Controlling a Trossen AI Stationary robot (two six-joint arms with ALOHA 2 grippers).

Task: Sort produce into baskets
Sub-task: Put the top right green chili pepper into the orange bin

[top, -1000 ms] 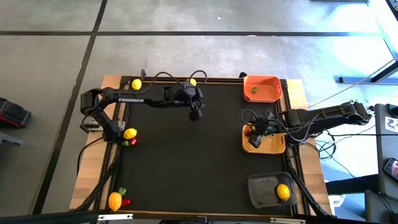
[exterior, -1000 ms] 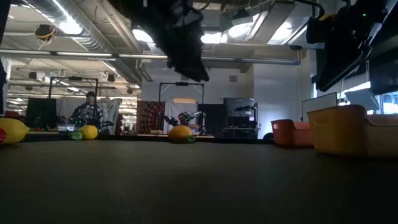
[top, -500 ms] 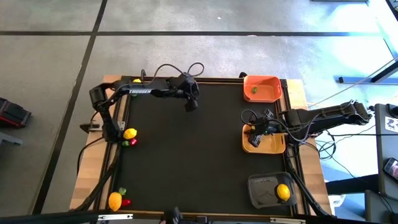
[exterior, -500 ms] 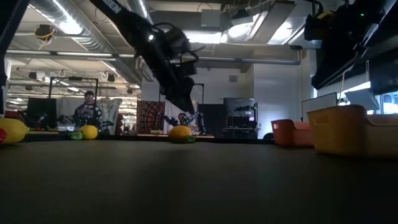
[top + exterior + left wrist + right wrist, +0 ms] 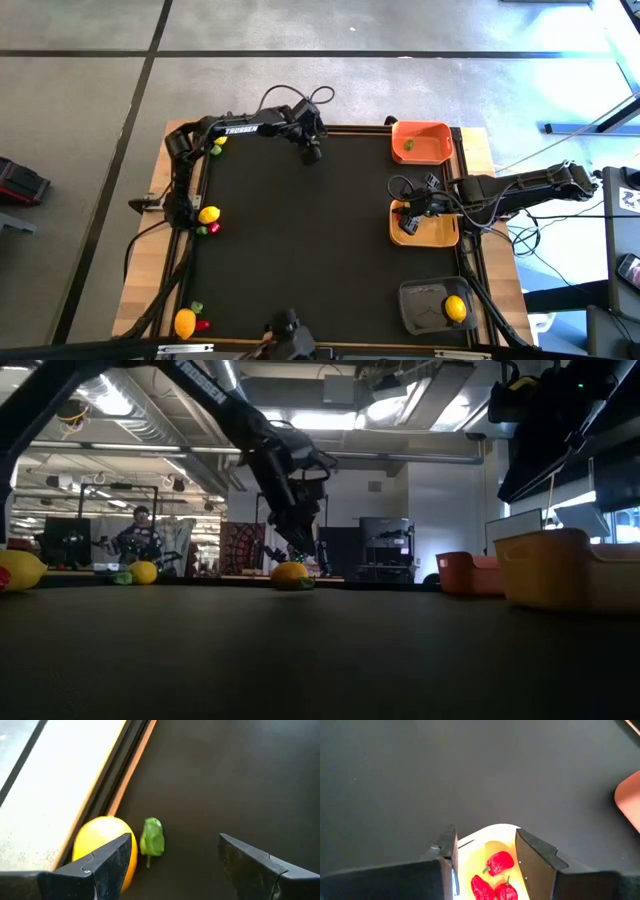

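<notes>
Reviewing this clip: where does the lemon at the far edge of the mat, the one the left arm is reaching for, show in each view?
High view: hidden under the left pincer at the mat's far edge.
Low view: the lemon lies mid-picture on the far edge, below that pincer.
Left wrist view: the lemon beside one finger, against the wooden border.
Right wrist view: not in it.
Shared landmark: the small green piece beside it.

Left gripper (image 5: 311, 153) — far edge — over mat (image 5: 300, 260)
</notes>
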